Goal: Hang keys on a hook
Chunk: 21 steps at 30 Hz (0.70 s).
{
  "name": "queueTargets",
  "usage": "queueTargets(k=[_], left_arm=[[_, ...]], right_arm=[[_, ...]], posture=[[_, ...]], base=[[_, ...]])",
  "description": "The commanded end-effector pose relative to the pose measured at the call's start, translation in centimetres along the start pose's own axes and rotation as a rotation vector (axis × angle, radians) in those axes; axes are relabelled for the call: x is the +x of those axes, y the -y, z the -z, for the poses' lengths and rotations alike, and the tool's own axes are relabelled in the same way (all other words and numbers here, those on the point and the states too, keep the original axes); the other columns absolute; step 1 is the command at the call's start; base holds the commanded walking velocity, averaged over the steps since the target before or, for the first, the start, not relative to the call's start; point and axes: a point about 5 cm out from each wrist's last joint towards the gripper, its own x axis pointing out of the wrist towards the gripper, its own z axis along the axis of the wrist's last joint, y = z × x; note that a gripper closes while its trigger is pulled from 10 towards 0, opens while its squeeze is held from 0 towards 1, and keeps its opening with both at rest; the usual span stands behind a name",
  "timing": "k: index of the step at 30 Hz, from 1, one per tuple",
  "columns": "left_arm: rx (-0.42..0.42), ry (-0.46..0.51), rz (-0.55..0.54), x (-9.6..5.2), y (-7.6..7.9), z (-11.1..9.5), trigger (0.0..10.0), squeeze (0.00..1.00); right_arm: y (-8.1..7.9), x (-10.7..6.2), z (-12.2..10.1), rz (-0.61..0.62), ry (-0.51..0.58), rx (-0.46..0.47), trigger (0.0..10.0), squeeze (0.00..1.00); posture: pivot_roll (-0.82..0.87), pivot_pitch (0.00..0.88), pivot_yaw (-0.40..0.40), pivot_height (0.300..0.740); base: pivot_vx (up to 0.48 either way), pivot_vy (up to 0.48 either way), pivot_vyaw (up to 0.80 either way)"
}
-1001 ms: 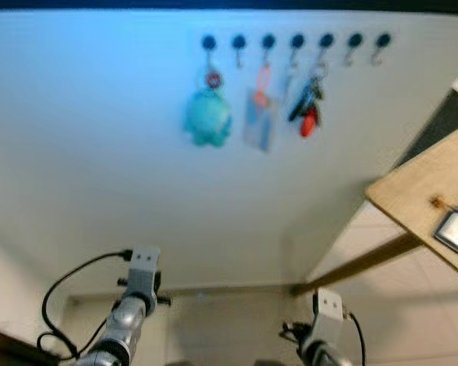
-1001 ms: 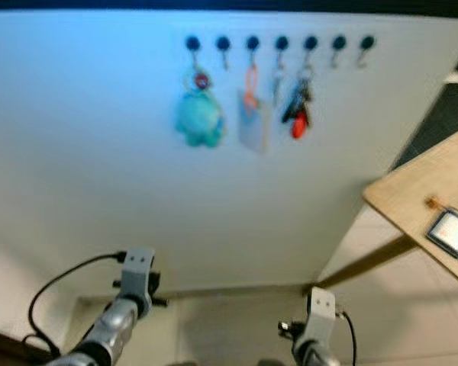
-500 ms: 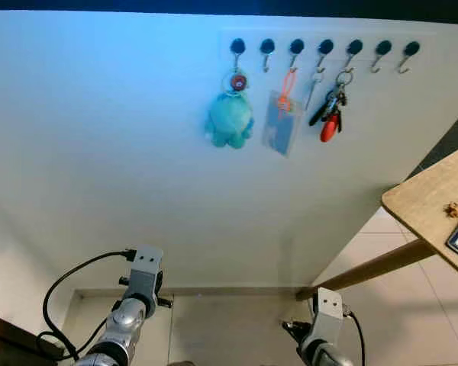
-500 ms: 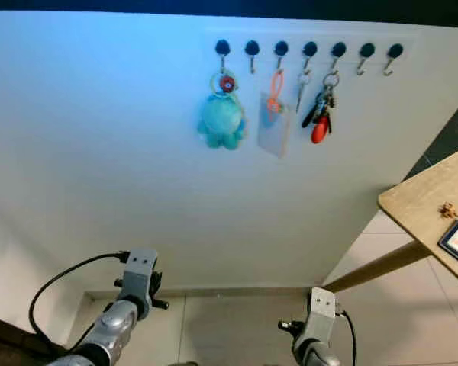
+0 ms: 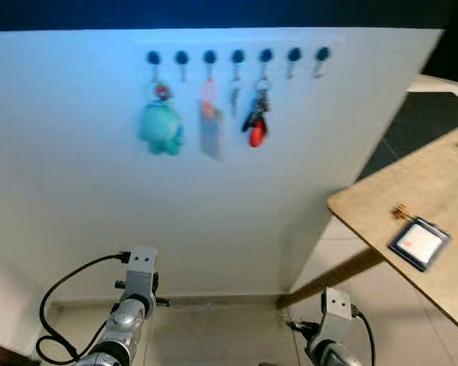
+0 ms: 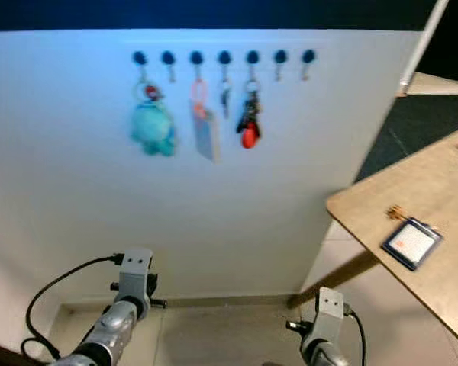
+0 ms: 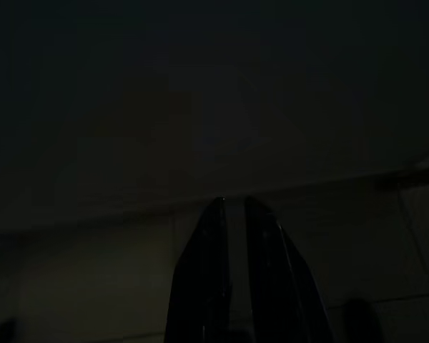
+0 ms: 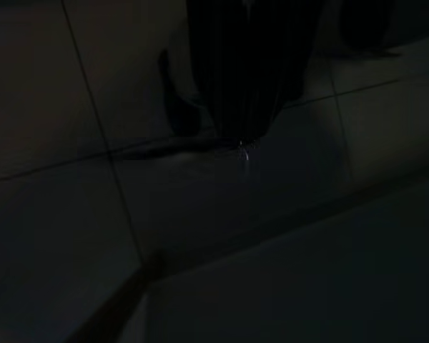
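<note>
Left gripper [image 7: 232, 204] fingers together, low frame; right gripper [image 8: 244, 143] together; keys [image 5: 255, 122] on hook [image 5: 266, 56], upper centre.

Teal plush [image 5: 161, 130], red key fob [image 5: 256, 135], white wall [image 5: 76, 168], tan table [image 5: 412, 191].
</note>
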Motion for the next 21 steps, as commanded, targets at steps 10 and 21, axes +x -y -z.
queueTargets(k=[10, 21], left_arm=[[0.117, 0.214, 0.133, 0.0, -1.6, -3.9, 10.0, 0.0], [0.219, 0.576, 0.531, -3.7, 0.1, -9.1, 10.0, 0.0]], right_arm=[[-5.1, 0.1, -7.6, -0.321, 0.383, -0.266, 10.0, 0.0], [-8.5, -4.7, -15.7, -0.312, 0.916, -0.444, 10.0, 0.0]], posture=[[0.04, 0.056, -0.017, 0.74], [0.03, 0.075, -0.036, 0.74]], base=[[0.0, 0.0, 0.0], [0.0, 0.0, 0.0]])
